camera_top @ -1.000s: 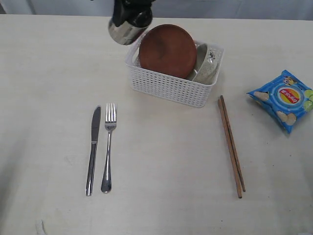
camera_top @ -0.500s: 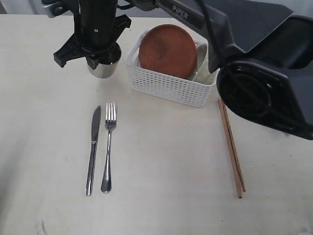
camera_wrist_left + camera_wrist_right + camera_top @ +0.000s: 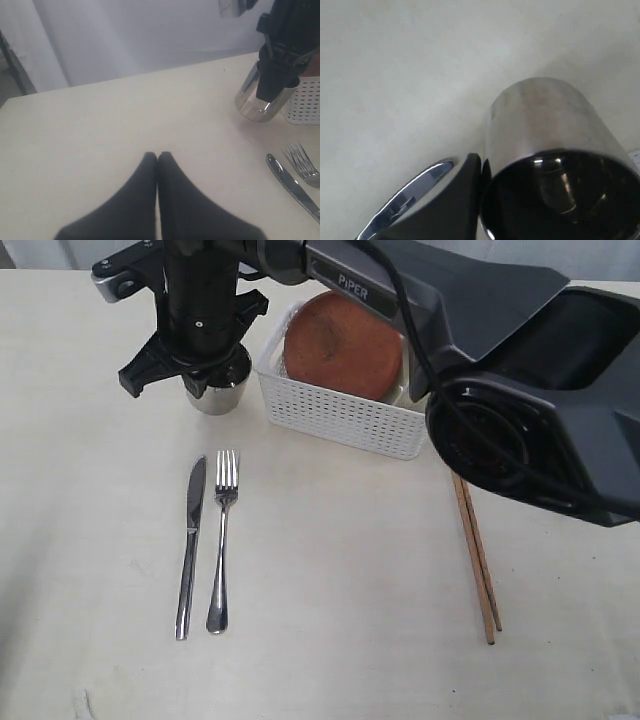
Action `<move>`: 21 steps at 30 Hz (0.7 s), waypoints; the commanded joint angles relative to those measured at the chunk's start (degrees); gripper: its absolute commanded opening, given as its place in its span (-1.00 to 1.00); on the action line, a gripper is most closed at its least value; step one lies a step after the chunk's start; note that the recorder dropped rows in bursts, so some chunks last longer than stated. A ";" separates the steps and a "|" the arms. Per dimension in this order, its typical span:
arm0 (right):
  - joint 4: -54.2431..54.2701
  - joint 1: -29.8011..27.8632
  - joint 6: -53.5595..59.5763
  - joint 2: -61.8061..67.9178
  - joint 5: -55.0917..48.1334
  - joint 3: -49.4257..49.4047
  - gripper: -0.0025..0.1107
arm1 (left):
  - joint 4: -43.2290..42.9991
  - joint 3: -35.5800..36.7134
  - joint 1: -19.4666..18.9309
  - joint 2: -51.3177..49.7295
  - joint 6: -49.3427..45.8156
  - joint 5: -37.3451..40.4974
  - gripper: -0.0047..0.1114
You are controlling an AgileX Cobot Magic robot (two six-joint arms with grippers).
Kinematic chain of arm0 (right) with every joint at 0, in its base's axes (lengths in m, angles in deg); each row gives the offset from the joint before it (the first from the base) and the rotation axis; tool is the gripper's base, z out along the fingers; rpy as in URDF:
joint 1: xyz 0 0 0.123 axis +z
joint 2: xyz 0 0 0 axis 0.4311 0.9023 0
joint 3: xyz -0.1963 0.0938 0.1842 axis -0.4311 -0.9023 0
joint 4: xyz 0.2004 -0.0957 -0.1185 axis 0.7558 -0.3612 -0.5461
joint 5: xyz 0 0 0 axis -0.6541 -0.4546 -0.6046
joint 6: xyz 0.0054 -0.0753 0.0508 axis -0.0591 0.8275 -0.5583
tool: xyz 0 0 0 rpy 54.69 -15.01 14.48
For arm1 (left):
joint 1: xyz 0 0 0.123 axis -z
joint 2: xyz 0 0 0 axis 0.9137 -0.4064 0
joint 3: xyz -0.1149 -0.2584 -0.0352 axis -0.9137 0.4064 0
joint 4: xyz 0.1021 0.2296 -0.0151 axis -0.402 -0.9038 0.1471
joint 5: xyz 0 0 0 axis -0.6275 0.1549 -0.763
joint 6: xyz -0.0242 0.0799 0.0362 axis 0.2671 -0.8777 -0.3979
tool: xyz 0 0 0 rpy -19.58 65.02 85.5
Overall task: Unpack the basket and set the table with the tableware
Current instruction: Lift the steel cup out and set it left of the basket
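Note:
My right gripper [image 3: 208,372] reaches across the table and is shut on the rim of the steel cup [image 3: 217,397], one finger inside and one outside [image 3: 465,200]. The cup [image 3: 259,98] hangs slightly tilted at the tabletop, left of the white basket [image 3: 340,418]; I cannot tell whether it touches. The reddish-brown plate [image 3: 343,345] leans inside the basket. Knife [image 3: 190,540] and fork [image 3: 221,540] lie side by side in front of the cup. The chopsticks [image 3: 478,560] lie right of the basket. My left gripper [image 3: 158,156] is shut and holds nothing, well above bare table [image 3: 100,130].
The right arm's dark body [image 3: 540,390] spans the back right of the table and hides the bowl and whatever lies behind it. The spoon is not in view.
The right gripper carried the cup from above the basket's left corner out to the left and down to the tabletop. Knife, fork, chopsticks and basket stayed put.

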 commanded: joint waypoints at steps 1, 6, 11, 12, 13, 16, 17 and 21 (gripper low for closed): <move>-0.65 0.00 0.62 0.84 0.18 0.49 -0.96 | -0.22 0.10 -0.31 0.15 0.20 -0.45 -0.92; -0.65 0.00 0.62 1.10 0.18 0.49 -0.96 | -0.22 0.10 -0.31 0.15 0.20 -0.45 -0.92; -0.38 0.00 0.62 1.46 0.18 0.49 -0.96 | -0.22 0.10 -0.31 0.15 0.20 -0.45 -0.92; -0.12 0.00 0.74 1.69 0.18 0.49 -0.96 | -0.22 0.10 -0.31 0.15 0.20 -0.45 -0.92; 0.23 0.00 0.74 1.81 0.18 0.49 -0.95 | -0.22 0.10 -0.31 0.15 0.20 -0.45 -0.92; 1.12 0.00 1.07 2.05 0.18 0.49 -0.69 | -0.22 0.10 -0.31 0.15 0.20 -0.45 -0.92; 1.12 0.00 1.07 2.05 0.18 0.49 -0.55 | -0.22 0.10 -0.31 0.15 0.20 -0.45 -0.92; 0.12 0.00 0.94 1.70 0.18 0.49 -0.22 | -0.22 0.10 -0.31 0.15 0.20 -0.45 -0.92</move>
